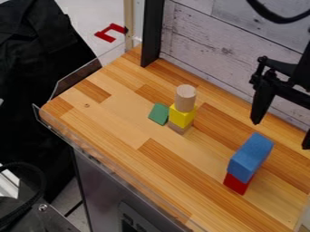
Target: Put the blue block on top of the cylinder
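Observation:
My gripper (281, 134) hangs at the right edge, above and behind the blue block, its two fingers spread wide with nothing between them. The long blue block (250, 157) rests on a red block (237, 183) at the right of the counter. Left of it, near the middle, a light wooden cylinder (185, 98) stands upright on a yellow block (181, 116), which sits on a wooden block (180, 128). The cylinder's round top is bare.
A green piece (159, 113) lies just left of the yellow block's stack. The wooden counter (121, 118) has a clear raised guard (79, 78) at its left end. Behind stand a plank wall (209, 50) and a black upright post (152, 34).

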`<state>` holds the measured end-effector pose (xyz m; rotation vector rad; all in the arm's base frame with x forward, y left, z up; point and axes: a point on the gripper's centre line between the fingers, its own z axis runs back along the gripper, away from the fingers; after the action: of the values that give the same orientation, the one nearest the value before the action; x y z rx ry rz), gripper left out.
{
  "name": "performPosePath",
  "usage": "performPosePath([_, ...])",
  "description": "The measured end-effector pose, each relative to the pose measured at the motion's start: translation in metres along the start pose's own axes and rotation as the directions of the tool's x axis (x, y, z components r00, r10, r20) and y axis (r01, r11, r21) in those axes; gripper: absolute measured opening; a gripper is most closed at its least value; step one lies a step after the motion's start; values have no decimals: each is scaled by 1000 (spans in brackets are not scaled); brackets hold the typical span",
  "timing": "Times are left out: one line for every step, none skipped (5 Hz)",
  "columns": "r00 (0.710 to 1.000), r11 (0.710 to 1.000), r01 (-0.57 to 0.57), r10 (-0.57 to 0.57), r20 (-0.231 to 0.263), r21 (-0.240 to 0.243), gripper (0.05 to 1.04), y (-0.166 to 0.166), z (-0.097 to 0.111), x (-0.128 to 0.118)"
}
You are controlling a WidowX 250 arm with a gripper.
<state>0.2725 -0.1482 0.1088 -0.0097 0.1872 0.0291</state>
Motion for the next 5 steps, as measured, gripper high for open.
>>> performPosePath([999,1000,-6,7,-39,17,999,2,-13,0])
performPosePath([999,1000,16,-16,-36,-15,999,6,-30,-1])
performPosePath([1000,999,-2,3,11,-37,999,16,-23,7])
performPosePath([1000,999,-26,27,7,-28,999,28,-27,10])
performPosePath([1000,999,-16,17,16,-34,999,29,-28,12])
